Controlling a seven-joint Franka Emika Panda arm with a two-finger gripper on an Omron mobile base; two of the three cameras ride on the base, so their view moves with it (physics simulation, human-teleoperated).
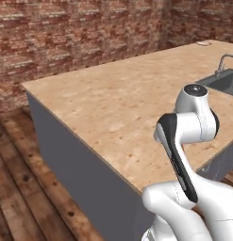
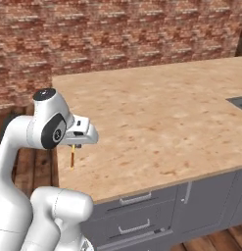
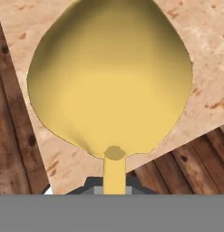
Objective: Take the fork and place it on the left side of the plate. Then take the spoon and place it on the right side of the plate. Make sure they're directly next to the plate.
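A yellow spoon (image 3: 111,86) (bowl toward the camera) is clenched by its handle in the gripper (image 2: 73,145), above the wooden counter (image 2: 157,112).

Count of things on view
One spoon (image 3: 111,81), one plate, one counter (image 2: 161,122), one sink (image 1: 224,82) with one faucet (image 1: 224,60), two drawer handles (image 2: 134,198).

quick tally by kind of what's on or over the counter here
spoon: 1, held in the shut end effector over the counter's corner
sink: 1
faucet: 1
plate: 1, at the counter's far end
total: 4
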